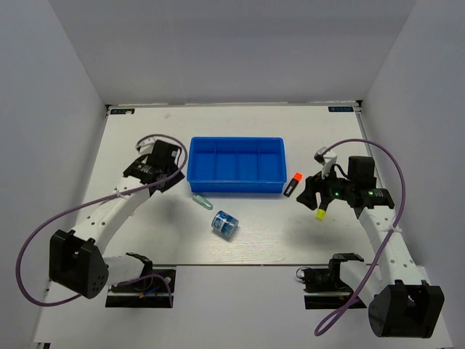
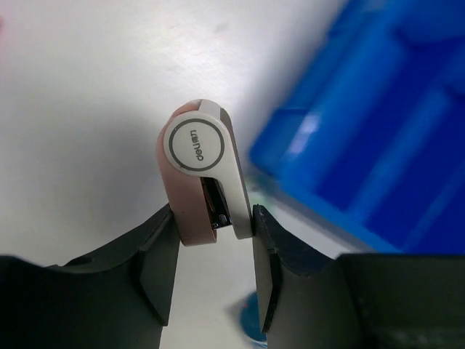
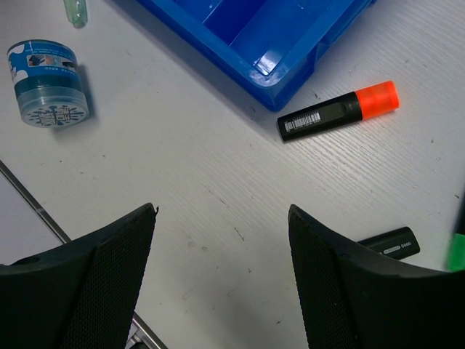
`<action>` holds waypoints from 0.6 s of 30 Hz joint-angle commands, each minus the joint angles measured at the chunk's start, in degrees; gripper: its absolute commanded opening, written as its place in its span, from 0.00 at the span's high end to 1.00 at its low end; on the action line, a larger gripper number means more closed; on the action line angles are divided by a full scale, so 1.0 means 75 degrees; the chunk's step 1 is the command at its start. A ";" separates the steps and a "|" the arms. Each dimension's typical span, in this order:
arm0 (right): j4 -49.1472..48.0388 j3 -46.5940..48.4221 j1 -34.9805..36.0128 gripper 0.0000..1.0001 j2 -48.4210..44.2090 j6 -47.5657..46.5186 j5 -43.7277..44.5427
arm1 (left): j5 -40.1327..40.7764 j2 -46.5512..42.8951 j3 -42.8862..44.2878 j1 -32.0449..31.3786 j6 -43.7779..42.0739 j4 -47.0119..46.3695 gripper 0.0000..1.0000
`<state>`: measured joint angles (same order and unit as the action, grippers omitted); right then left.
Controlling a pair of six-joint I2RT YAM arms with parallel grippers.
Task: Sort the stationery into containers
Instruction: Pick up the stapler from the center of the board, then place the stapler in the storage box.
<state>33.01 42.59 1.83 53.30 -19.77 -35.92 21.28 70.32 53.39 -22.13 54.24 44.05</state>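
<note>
**Top view.** A blue tray [image 1: 236,190] divided into four compartments is set at the centre of the white tabletop [image 1: 276,236]. Just below its lower left corner a mint piece [image 1: 203,201] is seen. Lower still, near the middle of the frame, a blue-clear jar lies apart from the tray. An orange highlighter [image 1: 293,184], black-bodied, is laid at the tray's lower right corner; in the right wrist view it is shown close to the wall but not touching it. Right of centre, a yellow-capped highlighter [image 1: 320,212] is partly covered by the right arm.

**Left wrist view.** The left end effector [image 2: 211,225] is pinched on a pink piece [image 2: 195,163]. This is a rounded pastel pink shell with a white face bearing a grey ring and lettering. The piece is gripped at its lower end and is seen against the tabletop, with the blurred tray filling the right of the frame.

**Right wrist view.** The right end effector [image 3: 221,269] is spread wide, holding nothing, over the tabletop. The orange highlighter is seen at upper right, the jar at upper left and the tray corner at top centre.
</note>
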 commanded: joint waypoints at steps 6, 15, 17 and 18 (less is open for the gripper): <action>-0.0031 0.0181 -0.0044 0.24 -0.0063 -0.0048 -0.0132 | -0.1558 0.2691 0.3636 -0.0412 -0.2648 -0.0286 0.98; -0.0019 0.0181 -0.0114 0.24 -0.0063 -0.0024 -0.0109 | -0.1372 0.5447 0.6535 -0.0518 -0.3189 0.1088 0.84; -0.0019 0.0181 -0.0138 0.24 -0.0040 -0.0048 -0.0132 | -0.1325 0.5459 0.6313 -0.0495 -0.3212 0.0983 0.80; -0.0019 0.0193 -0.0126 0.24 -0.0017 -0.0048 -0.0144 | -0.1314 0.5459 0.6288 -0.0460 -0.3212 0.0982 0.77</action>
<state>33.08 42.59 1.17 53.30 -19.77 -36.03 10.81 114.24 99.83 -25.98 31.68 49.63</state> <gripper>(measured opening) 0.762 0.508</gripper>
